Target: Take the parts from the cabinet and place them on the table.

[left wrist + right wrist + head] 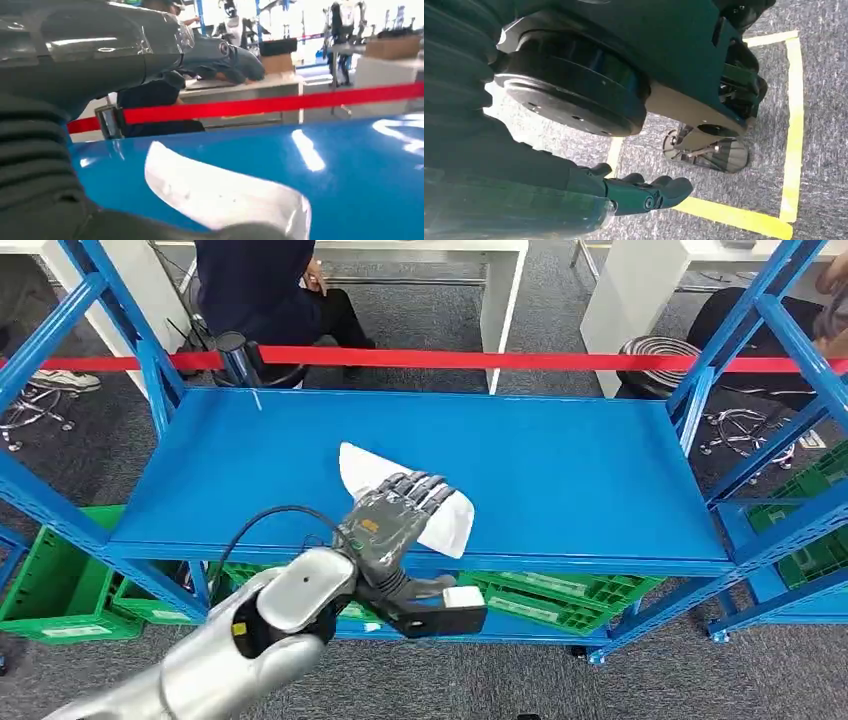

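Observation:
A white flat packet (450, 525) lies on the blue cabinet shelf (600, 475), near its front edge and a little left of the middle. My left hand (395, 515) is stretched out over the packet, covering its middle. In the left wrist view the fingers (220, 55) are held straight above the packet (215, 192) with a gap between them, and the thumb lies low beside it. The left hand holds nothing. My right hand (644, 192) hangs by my side over grey carpet, fingers loosely extended and empty.
Blue uprights (150, 380) frame the shelf on both sides. A red barrier tape (500, 358) runs behind it. Green crates (60, 585) sit on the lower level and floor. A person (265, 285) sits beyond the tape near white tables (500, 280). Yellow floor tape (794, 125) marks the carpet.

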Controlling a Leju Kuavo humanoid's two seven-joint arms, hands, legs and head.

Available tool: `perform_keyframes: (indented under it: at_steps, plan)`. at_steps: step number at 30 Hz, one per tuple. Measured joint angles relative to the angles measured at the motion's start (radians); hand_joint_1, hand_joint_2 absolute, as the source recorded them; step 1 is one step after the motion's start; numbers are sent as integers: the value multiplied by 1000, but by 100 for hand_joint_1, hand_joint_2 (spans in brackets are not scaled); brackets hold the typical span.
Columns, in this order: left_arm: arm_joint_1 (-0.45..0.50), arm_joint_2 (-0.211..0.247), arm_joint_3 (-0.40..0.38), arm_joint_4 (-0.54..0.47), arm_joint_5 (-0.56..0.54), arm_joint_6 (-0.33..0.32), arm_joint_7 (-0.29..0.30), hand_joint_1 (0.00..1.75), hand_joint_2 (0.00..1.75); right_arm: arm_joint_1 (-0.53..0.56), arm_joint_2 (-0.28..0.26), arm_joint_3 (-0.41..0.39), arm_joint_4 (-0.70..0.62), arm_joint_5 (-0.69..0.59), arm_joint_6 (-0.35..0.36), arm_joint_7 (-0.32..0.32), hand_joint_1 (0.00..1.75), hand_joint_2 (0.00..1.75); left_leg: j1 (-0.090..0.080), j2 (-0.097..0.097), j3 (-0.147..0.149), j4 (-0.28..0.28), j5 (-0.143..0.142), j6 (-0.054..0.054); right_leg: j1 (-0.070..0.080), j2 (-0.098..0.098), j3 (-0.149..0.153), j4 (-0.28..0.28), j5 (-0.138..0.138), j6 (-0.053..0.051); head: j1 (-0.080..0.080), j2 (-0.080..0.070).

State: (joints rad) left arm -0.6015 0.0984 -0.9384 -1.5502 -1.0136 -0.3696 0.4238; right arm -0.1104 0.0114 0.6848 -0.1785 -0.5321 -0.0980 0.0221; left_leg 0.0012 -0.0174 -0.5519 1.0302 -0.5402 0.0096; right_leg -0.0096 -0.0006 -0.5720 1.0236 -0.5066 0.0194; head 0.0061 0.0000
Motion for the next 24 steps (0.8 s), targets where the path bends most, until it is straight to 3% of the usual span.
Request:
perform_keyframes:
  at_steps: [5,11,24]
  plan:
    - [-50,-43,-10,204,-35,62,-9,0,175,-1,3,7,0,12,7,6,0,175,0,1,0,0,0,0,0,0,0,0,0,0,0,0]
    - [-86,-75,-4,364,-61,91,-12,0,175,-1,3,22,0,18,11,13,0,175,0,4,0,0,0,0,0,0,0,0,0,0,0,0]
    - [-97,-116,-2,517,-82,112,-30,0,175,0,3,26,0,19,11,13,0,175,0,13,1,0,0,0,0,3,0,0,0,0,0,0]
